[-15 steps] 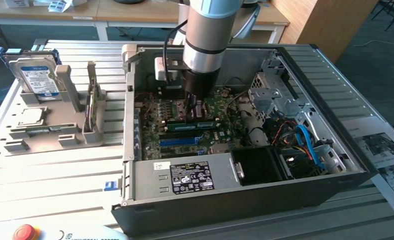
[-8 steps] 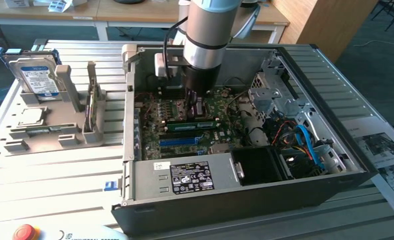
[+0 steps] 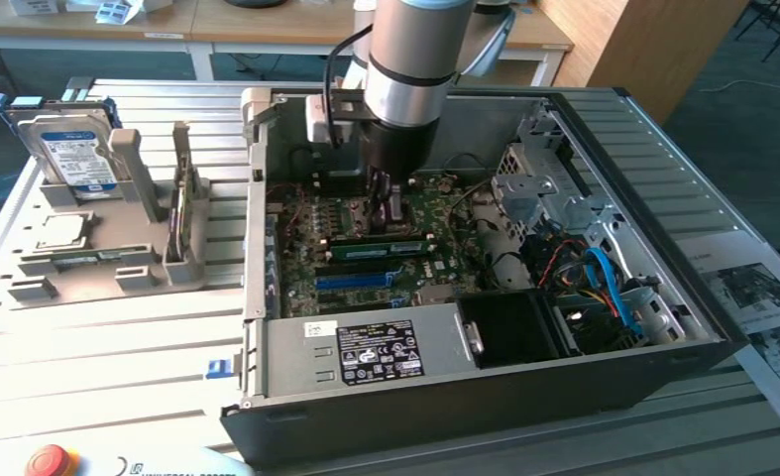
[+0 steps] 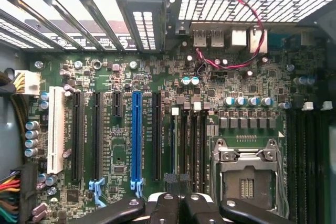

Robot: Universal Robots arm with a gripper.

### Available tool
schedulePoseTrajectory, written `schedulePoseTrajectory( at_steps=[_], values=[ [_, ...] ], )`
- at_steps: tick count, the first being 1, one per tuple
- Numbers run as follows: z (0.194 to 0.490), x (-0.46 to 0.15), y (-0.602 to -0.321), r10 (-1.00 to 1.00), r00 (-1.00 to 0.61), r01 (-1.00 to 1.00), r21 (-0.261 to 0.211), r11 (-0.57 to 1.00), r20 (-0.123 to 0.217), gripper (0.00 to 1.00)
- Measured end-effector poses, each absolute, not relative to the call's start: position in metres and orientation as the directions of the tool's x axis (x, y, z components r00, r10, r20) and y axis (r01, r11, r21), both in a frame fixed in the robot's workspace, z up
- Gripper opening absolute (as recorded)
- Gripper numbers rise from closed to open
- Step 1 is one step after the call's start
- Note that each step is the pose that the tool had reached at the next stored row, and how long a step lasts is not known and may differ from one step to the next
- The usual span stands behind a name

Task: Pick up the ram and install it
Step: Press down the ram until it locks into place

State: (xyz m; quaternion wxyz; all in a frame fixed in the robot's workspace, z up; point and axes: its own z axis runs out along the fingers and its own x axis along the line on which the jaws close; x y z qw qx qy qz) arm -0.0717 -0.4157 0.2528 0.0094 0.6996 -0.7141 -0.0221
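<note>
fingers [image 4: 164,209] of the claw [image 4: 178,208] sit pressed together over the middle of the board, holding nothing, poised low over the circuit board [image 4: 121,182] inside the open computer case [image 3: 496,392]. just beyond them lie the empty processor socket [image 4: 247,174], then the long blue slot [image 4: 137,135] among black slots [image 4: 156,135]. in the exterior view the ram [image 3: 383,246] stands on edge in the middle of the board, just in front of the claw [image 3: 387,198], likely seated or resting in its slot. farther off, outside the case toward the worktop's far corner, a hard drive [image 3: 72,154] stands upright in a grey holder [image 3: 99,238], probably parked for other jobs.
</note>
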Motion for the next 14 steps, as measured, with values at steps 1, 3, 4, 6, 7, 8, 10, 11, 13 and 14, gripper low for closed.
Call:
schedulePoseTrajectory(
  at_steps=[1,3,4,6,7,8,10,11,13,14],
  values=[
    [0.254,-0.072,-0.416,-1.0,-0.021,-0.999,0.045,0.02,-0.017,0.11],
    [0.257,-0.072,-0.416,-1.0,-0.021,-0.999,0.046,0.02,-0.017,0.11],
    [0.259,-0.072,-0.416,-1.0,-0.021,-0.999,0.046,0.02,-0.017,0.11],
    [0.262,-0.072,-0.416,-1.0,-0.021,-0.999,0.046,0.02,-0.017,0.11],
    [0.264,-0.072,-0.416,-1.0,-0.021,-0.999,0.046,0.02,-0.017,0.11],
    [0.266,-0.072,-0.416,-1.0,-0.021,-0.999,0.047,0.02,-0.017,0.11],
    [0.27,-0.072,-0.416,-1.0,-0.021,-0.999,0.047,0.02,-0.017,0.11],
    [0.273,-0.072,-0.416,-1.0,-0.021,-0.999,0.047,0.02,-0.017,0.11],
    [0.277,-0.072,-0.416,-1.0,-0.021,-0.999,0.048,0.02,-0.017,0.11],
    [0.279,-0.072,-0.416,-1.0,-0.021,-0.999,0.048,0.02,-0.017,0.11]
  ],
)
